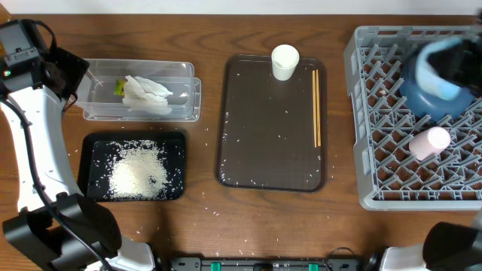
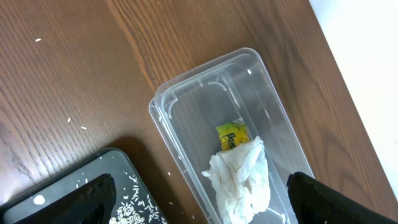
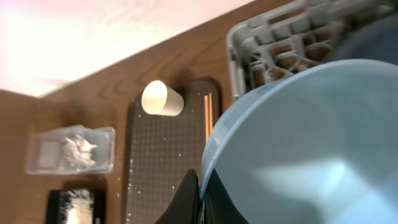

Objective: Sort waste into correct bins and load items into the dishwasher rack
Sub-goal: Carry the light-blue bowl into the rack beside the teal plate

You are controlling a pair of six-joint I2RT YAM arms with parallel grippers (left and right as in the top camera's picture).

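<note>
Along the right edge of the desk sits the grey dishwasher rack (image 1: 361,120), and the brown serving tray (image 1: 263,135) lies mid-desk. Toward the left edge, the black tray (image 1: 89,162) lies on the near side, with the clear tub (image 1: 188,94) just beyond it toward the far edge. In the rack's far part is the dark-blue dish (image 1: 422,104) with the light-blue bowl (image 3: 298,137) over it. The right gripper (image 3: 200,196) looks clamped on the bowl's rim, though the overhead view is blurred there. The left gripper (image 2: 202,180) hangs above the tub, fingers wide apart. The rice heap (image 1: 138,172) lies in the black tray. The tissue (image 2: 242,180) lies in the tub. The pink cup (image 1: 429,141) lies in the rack nearer the near edge, and the white cup (image 1: 285,62) sits at the serving tray's far edge. The chopsticks (image 1: 316,105) lie along that tray's right side. The wrapper (image 2: 231,135) touches the tissue.
</note>
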